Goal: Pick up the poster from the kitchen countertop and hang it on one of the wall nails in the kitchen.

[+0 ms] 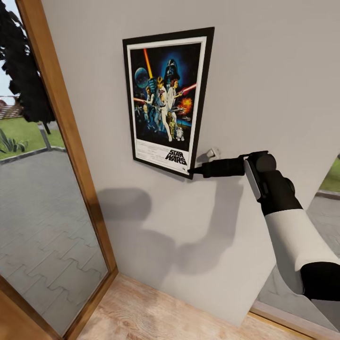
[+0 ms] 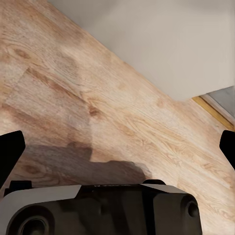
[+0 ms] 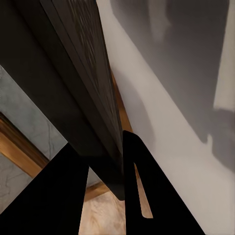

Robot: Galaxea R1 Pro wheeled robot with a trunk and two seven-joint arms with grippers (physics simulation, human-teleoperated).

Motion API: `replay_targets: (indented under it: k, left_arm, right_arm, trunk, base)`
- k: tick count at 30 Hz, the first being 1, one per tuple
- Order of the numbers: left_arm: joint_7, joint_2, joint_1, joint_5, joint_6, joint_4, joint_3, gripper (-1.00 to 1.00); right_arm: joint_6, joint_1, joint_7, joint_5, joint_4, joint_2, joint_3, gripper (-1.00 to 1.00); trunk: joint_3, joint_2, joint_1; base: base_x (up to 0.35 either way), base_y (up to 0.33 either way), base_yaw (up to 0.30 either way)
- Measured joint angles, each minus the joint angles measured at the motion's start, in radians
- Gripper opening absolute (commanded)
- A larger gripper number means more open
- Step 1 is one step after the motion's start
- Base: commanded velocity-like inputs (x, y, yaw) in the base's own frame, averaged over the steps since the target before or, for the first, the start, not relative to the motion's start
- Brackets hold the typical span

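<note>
In the head view, a tall window point(image 1: 42, 189) with a wooden frame point(image 1: 71, 141) occupies the left side; paving, grass and a dark tree are visible through the glass. To its right stands a plain grey wall point(image 1: 264, 71). The poster point(image 1: 165, 99) is held just in front of the upper part of this wall, upright with a slight tilt, its black frame enclosing a white border and the "STAR WARS" logo at the bottom. A small pale nail point(image 1: 213, 153) protrudes from the wall just beside the poster's lower right corner. The right gripper point(image 1: 192, 171) reaches in from the right and meets that corner; its black fingers extend from a black wrist and a white forearm point(image 1: 297, 236). Shadows of the arm and the poster fall on the wall beneath them. A strip of wooden floor point(image 1: 156, 311) runs along the base of the wall, and a second glazed opening appears at the far right. In the left wrist view, the left gripper point(image 2: 117, 147) points down at the wooden floor point(image 2: 98, 98) near the foot of the wall; its two black fingertips point(image 2: 10, 152) sit at opposite edges of the picture, spread wide, with nothing between them. In the right wrist view, the right gripper point(image 3: 120, 169) has its two black fingers point(image 3: 63, 196) pinching the dark edge of the poster point(image 3: 83, 73), which runs away from the camera close to the grey wall point(image 3: 166, 122).
</note>
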Motion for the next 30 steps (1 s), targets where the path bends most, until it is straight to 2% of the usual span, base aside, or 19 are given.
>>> replay_targets:
  k: [5, 8, 11, 27, 30]
  left_arm:
    - [0.000, 0.004, 0.000, 0.000, 0.000, -0.001, 0.000, 1.00]
    - [0.003, 0.001, 0.000, -0.001, -0.013, 0.005, 0.004, 1.00]
    - [0.003, 0.002, 0.000, -0.002, -0.013, 0.005, 0.004, 1.00]
    - [0.003, 0.001, 0.000, -0.002, -0.013, 0.005, 0.004, 1.00]
    - [0.003, 0.016, 0.000, -0.001, -0.013, 0.005, 0.003, 1.00]
  right_arm:
    - [0.000, 0.000, 0.000, -0.004, -0.006, 0.000, 0.000, -1.00]
    - [-0.003, -0.017, -0.004, -0.006, 0.011, 0.017, 0.017, -1.00]
    - [-0.004, -0.027, -0.005, -0.004, 0.015, 0.030, 0.017, -1.00]
    - [-0.004, -0.027, -0.004, -0.004, 0.014, 0.029, 0.017, -1.00]
    - [-0.003, -0.028, -0.001, -0.003, 0.021, 0.042, 0.012, -1.00]
  trunk:
    - [0.000, 0.000, 0.000]
    - [0.000, 0.000, 0.000]
    - [0.000, 0.000, 0.000]
    - [0.000, 0.000, 0.000]
    - [0.000, 0.000, 0.000]
  base:
    - [0.000, 0.000, 0.000]
    - [0.000, 0.000, 0.000]
    - [0.000, 0.000, 0.000]
    - [0.000, 0.000, 0.000]
    - [0.000, 0.000, 0.000]
